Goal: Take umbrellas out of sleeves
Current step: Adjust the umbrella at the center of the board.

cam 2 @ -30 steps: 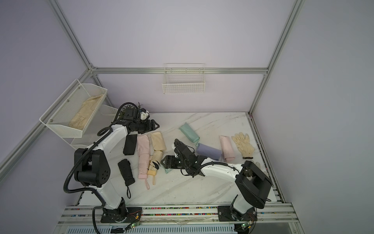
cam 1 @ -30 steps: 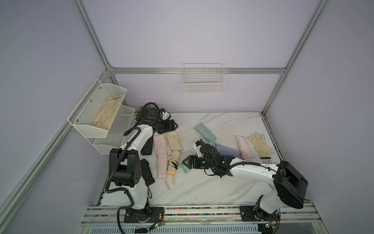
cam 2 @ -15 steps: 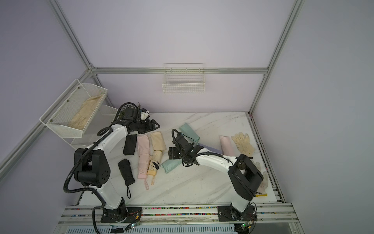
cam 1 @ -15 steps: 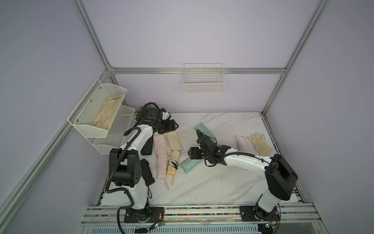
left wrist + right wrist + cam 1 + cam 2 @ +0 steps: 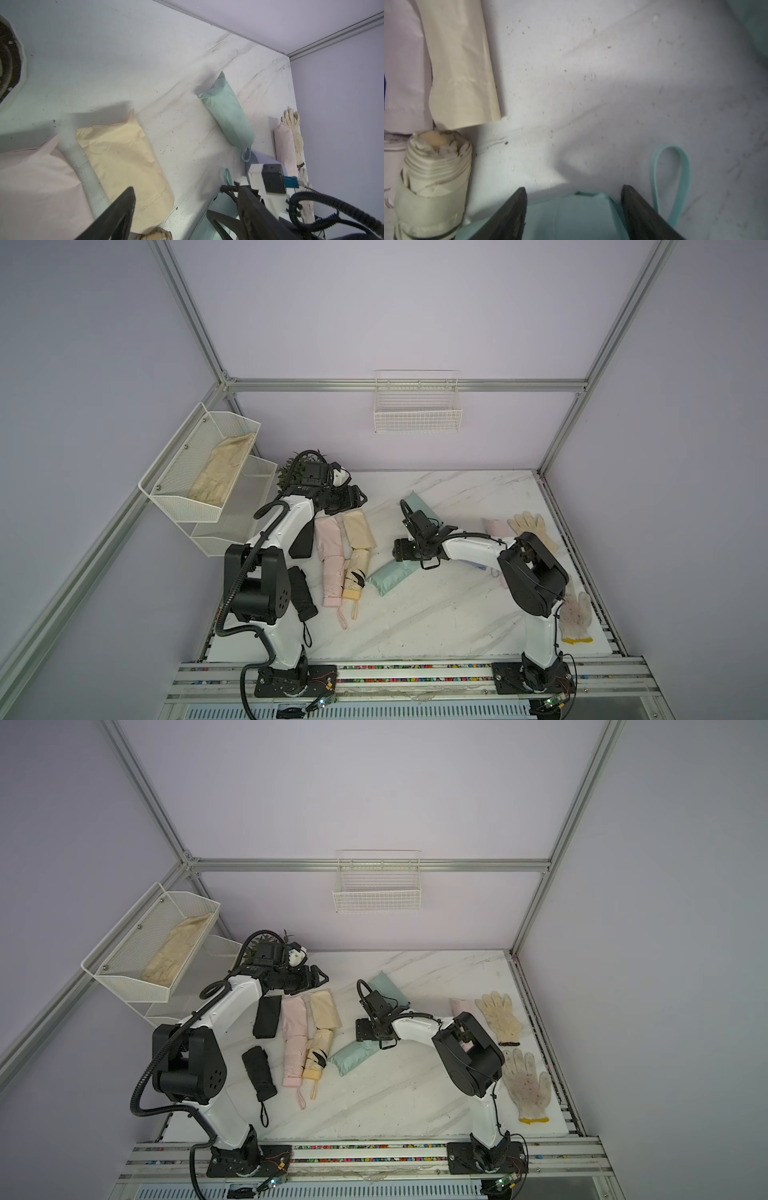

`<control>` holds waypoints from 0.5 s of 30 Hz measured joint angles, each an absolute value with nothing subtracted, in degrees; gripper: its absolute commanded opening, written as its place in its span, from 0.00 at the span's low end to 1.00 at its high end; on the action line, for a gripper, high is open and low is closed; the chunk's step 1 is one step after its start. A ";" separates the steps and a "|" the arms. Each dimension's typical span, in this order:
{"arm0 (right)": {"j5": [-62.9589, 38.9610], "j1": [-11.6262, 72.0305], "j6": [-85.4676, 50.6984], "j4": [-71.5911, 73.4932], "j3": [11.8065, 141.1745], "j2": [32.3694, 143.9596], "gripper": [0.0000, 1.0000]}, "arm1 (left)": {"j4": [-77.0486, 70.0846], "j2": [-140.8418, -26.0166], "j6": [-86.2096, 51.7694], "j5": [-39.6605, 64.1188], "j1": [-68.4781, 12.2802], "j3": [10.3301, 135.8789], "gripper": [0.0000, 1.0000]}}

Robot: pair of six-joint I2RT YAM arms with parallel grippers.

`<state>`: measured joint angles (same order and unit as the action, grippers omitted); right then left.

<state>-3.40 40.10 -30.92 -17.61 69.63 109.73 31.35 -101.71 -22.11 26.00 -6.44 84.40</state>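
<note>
A plump mint green sleeve (image 5: 394, 573) lies mid-table, its loop (image 5: 670, 180) on the marble. My right gripper (image 5: 397, 551) is open, and its fingers (image 5: 512, 214) straddle that sleeve's end (image 5: 571, 216). My left gripper (image 5: 358, 499) hangs open and empty at the back left, above the yellow sleeve (image 5: 124, 158) and the pink sleeve (image 5: 37, 182). The pink umbrella (image 5: 334, 580), yellow umbrella (image 5: 355, 577) and black umbrella (image 5: 301, 593) lie bare in front of their sleeves. A second plump mint sleeve (image 5: 417, 506) lies behind my right wrist. A lilac sleeve (image 5: 259, 158) is mostly hidden under the right arm.
Another pink sleeve (image 5: 495, 526) and a cream glove (image 5: 532, 526) lie at the back right, and a second glove (image 5: 575, 616) at the front right. The black sleeve (image 5: 267, 1017) lies by the left arm. A mesh shelf (image 5: 199, 472) holds a beige cloth. A wire basket (image 5: 417, 414) hangs on the back wall.
The right arm has folded back, drawing its gripper away from the yellow umbrella. More of the mint sleeve now shows. The left arm has not moved.
</note>
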 measured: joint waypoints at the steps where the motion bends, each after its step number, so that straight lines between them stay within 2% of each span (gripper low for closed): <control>1: -4.03 40.27 -31.07 -17.54 66.50 106.83 0.73 | 31.35 -101.71 -22.13 26.13 -6.44 84.40 0.77; 10: -8.56 46.85 -38.28 -18.57 43.62 73.34 0.74 | 31.35 -101.80 -22.13 26.89 -6.44 84.40 0.77; 12: -7.62 46.54 -38.81 -19.38 42.96 69.89 0.74 | 31.35 -102.08 -22.13 26.96 -6.44 84.40 0.76; 15: -5.85 46.22 -38.54 -19.62 44.34 71.48 0.74 | 31.40 -102.69 -22.13 26.98 -6.44 84.40 0.76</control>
